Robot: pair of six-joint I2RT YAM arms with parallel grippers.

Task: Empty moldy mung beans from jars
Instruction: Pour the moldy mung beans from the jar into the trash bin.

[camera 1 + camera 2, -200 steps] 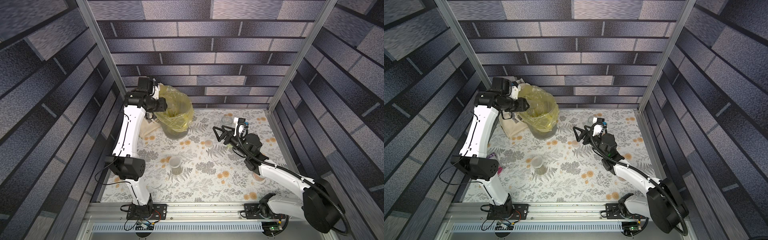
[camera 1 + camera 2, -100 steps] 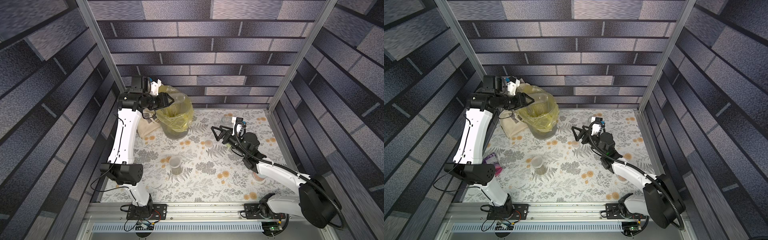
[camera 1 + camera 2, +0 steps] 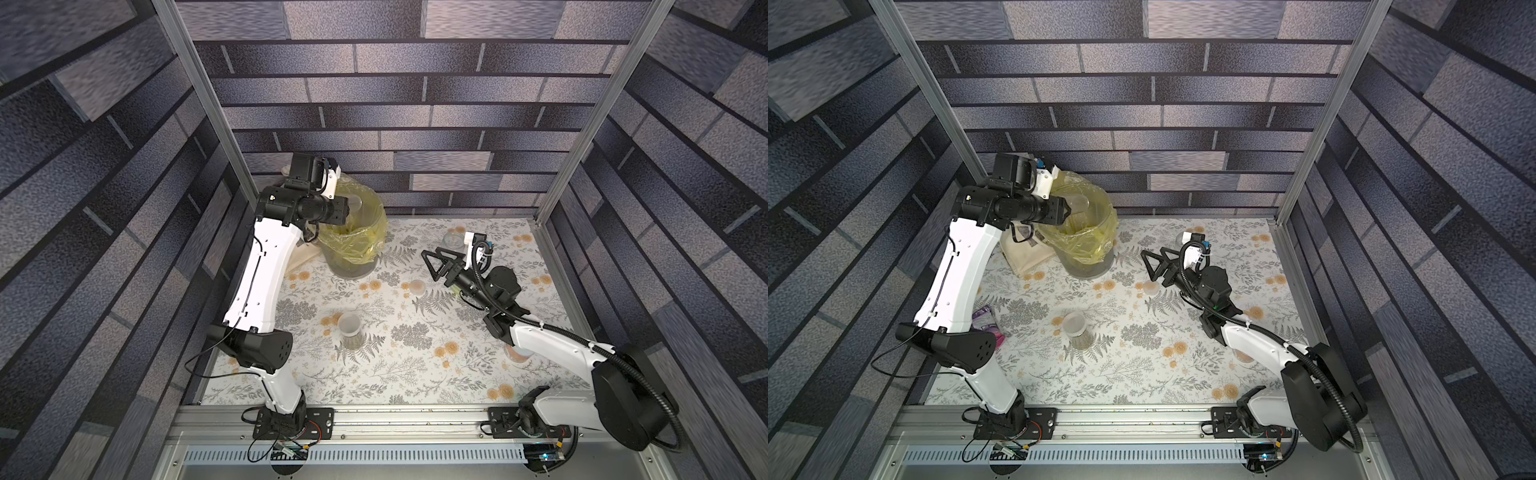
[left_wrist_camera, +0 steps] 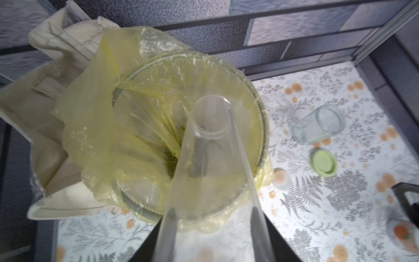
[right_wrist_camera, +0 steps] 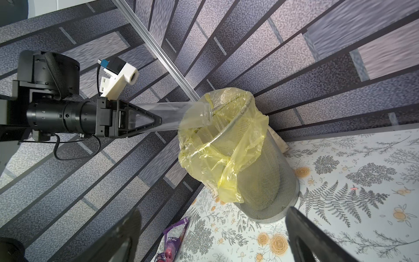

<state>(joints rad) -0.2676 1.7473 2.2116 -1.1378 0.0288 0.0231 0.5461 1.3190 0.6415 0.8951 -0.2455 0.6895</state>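
Floral counter (image 3: 415, 365), eleven o'clock: the seemingly empty tall jar (image 5: 179, 113), clamped by the left gripper (image 5: 156, 119), should be tipped steeper over the bin (image 5: 267, 181); right gripper (image 3: 430, 266) spread wide.

Desk (image 3: 415, 374): white covering printed with grey ferns and orange flowers.

Standing or lying on it:
- Mesh bin (image 3: 353, 268) with a yellow liner, upright, far-left corner.
- Cream cloth bag (image 3: 1025, 257), slumped, touching the bin's left side.
- Purple packet (image 3: 986, 322), flat at the left edge.
- 1 short jar (image 3: 349, 328), upright, frosted lid on, mid-desk.
- 1 wide jar (image 4: 317, 127), upright, open, far right.
- Green lid (image 4: 323, 162), flat, near the wide jar.
- Frosted lid (image 3: 417, 286), loose, right of centre.
- Pinkish can (image 3: 517, 353), mostly hidden, near-right.
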